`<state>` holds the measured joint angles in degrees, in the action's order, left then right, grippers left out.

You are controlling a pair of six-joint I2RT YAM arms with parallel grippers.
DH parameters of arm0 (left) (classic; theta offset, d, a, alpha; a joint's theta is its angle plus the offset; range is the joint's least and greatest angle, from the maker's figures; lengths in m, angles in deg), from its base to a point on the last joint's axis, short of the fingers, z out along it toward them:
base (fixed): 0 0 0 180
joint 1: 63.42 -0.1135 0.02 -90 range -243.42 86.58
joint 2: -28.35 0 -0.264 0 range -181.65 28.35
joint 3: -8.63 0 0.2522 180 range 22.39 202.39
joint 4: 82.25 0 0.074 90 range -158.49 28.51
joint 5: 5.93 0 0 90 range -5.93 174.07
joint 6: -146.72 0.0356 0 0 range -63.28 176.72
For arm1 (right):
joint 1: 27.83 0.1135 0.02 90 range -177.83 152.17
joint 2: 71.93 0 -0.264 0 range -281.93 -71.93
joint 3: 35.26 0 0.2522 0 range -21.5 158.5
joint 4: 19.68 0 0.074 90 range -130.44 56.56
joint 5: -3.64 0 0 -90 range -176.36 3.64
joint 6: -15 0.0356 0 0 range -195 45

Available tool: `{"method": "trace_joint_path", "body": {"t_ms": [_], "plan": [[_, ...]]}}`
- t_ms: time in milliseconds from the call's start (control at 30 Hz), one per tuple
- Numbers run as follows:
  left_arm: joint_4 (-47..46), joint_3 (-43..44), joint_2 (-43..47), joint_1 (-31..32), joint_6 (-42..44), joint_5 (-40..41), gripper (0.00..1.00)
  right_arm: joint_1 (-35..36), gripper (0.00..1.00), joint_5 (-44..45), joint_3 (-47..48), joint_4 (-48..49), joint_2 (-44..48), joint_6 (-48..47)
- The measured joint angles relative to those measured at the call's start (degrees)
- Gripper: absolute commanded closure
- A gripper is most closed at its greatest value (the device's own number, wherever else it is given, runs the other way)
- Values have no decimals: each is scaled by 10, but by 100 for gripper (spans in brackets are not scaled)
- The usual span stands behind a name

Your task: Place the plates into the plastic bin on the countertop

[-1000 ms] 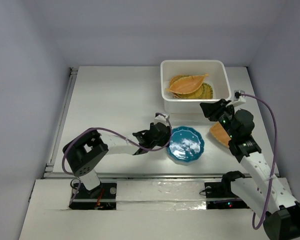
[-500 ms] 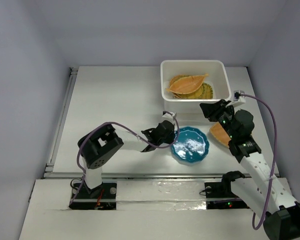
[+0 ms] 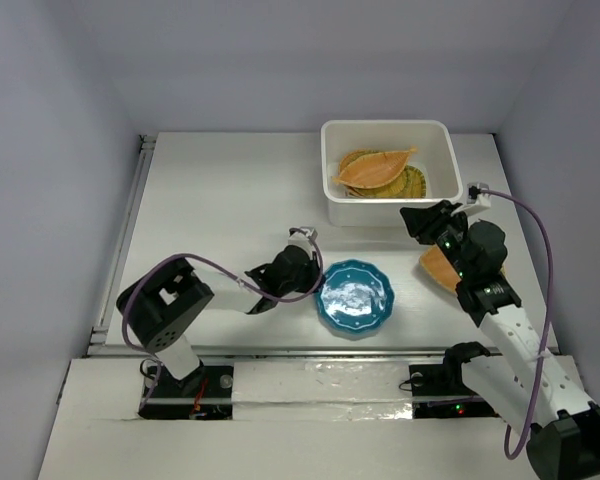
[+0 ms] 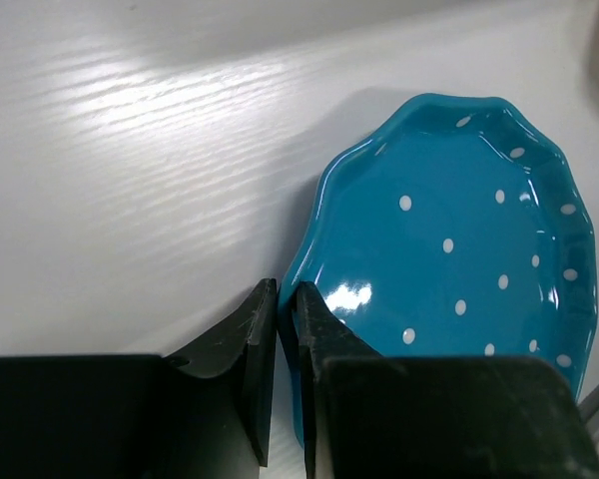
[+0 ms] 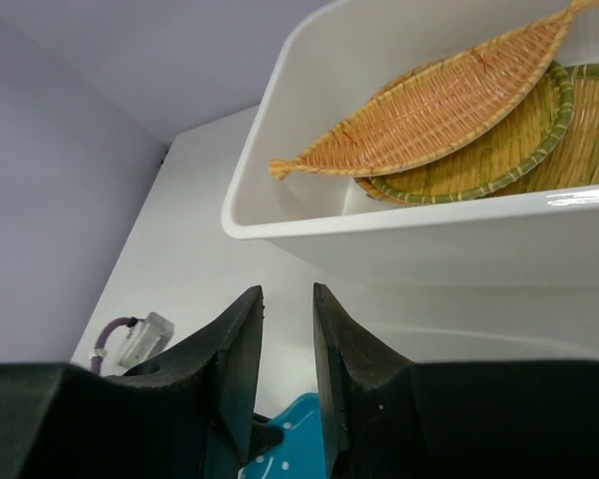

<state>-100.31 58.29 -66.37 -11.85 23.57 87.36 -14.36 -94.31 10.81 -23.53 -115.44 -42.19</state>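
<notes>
1. Left gripper (image 4: pixel 280 309): the fingers are clenched on the left rim of the teal plate (image 3: pixel 355 298). A second ago they stood parted beside that rim, so you now have a pinch where there was none.
2. Teal plate: it lies flat on the countertop (image 3: pixel 220 200), close to the near edge and about midway along it. It has slid with the gripper toward the left and the near edge in the last half second. You can take that as a sign the grip holds, though the plate now sits farther from the bin than before.
3. Right gripper (image 5: pixel 288 299): the fingers are parted with nothing between them. It hangs just before the near wall of the plastic bin (image 3: pixel 380 212), unchanged over the last second.
4. Woven orange plate (image 3: pixel 435 268): it lies on the countertop toward the right edge, partly hidden under the right arm and not gripped.
5. Plastic bin: it stands toward the far right corner. It holds a leaf-shaped woven plate (image 3: pixel 375 167) lying over a round green-edged one (image 3: pixel 415 182). You cannot tell how many lie beneath.
6. Outstanding: two plates remain outside the bin. The teal one likely needs lifting and carrying toward the far right.
</notes>
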Motion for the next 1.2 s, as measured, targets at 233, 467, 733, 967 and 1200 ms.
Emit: {"method": "trace_joint_path", "body": {"t_ms": [233, 467, 733, 967, 1200], "plan": [[-3, -63, 80, -25, -20, -35, 100, 0, 67, 2, -5, 5, -17, 0], [-5, -107, 168, -71, -37, -75, 100, 0, 67, 11, -5, 9, -23, 0], [5, -110, 228, -118, -42, -102, 100, 0, 67, 27, -9, 9, -9, 2], [9, -110, 237, -146, -53, -137, 100, 0, 67, 32, -13, 8, -6, 2], [33, -98, 262, -178, -63, -179, 100, 0, 67, 44, -13, 7, 16, 2]]}}
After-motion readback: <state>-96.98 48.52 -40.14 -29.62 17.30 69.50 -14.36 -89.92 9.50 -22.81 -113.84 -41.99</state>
